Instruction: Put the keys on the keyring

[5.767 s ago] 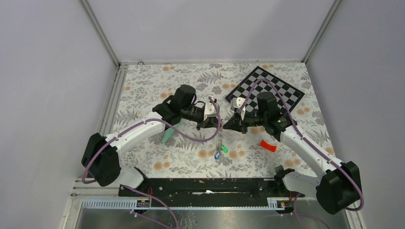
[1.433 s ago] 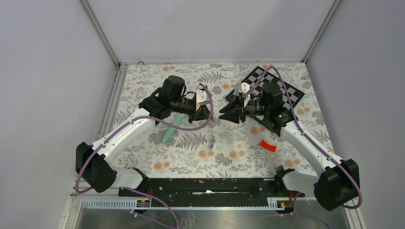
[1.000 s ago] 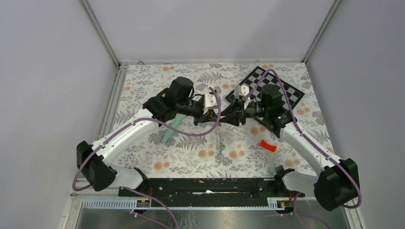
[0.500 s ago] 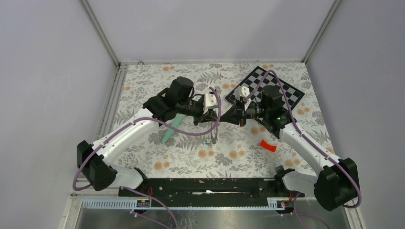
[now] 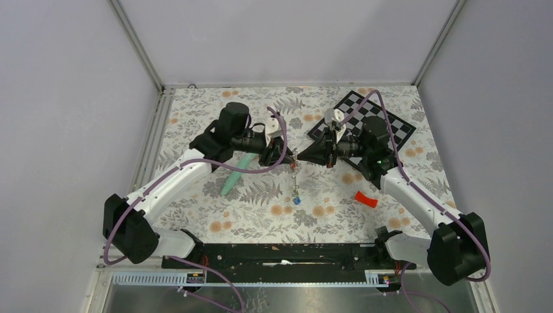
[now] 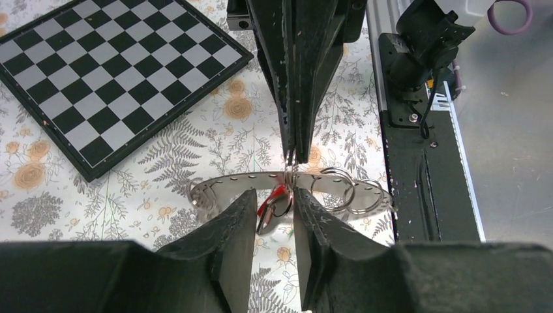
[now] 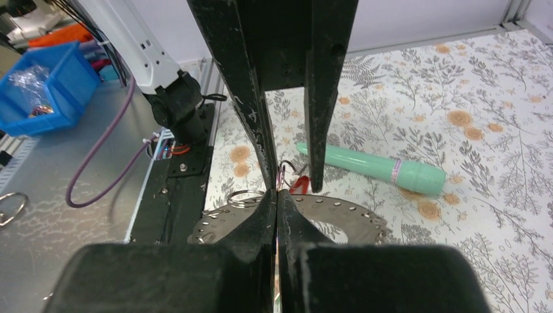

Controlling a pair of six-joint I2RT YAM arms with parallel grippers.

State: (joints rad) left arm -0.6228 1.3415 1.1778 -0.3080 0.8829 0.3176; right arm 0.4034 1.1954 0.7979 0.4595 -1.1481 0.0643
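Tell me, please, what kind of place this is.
Probably a robot test cell in a laboratory. Plain grey panel walls in a metal frame enclose the flowered table, a black mounting rail runs along its near edge, and a blue storage bin stands off the table.

Light: bright, even, from overhead.
Shadows: faint, soft.
Glare: keyring (image 6: 229,184) gleams pale.
Focus: wrist views blur along bottom edges.

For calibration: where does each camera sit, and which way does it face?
Top external: above, behind the bases, looking down at the table; both arms show.
Left wrist: on left arm, faces chessboard; own open fingers below, right gripper opposite.
Right wrist: on right arm, faces tube; own shut fingers below, left gripper opposite.
Both wrist views share the keyring.
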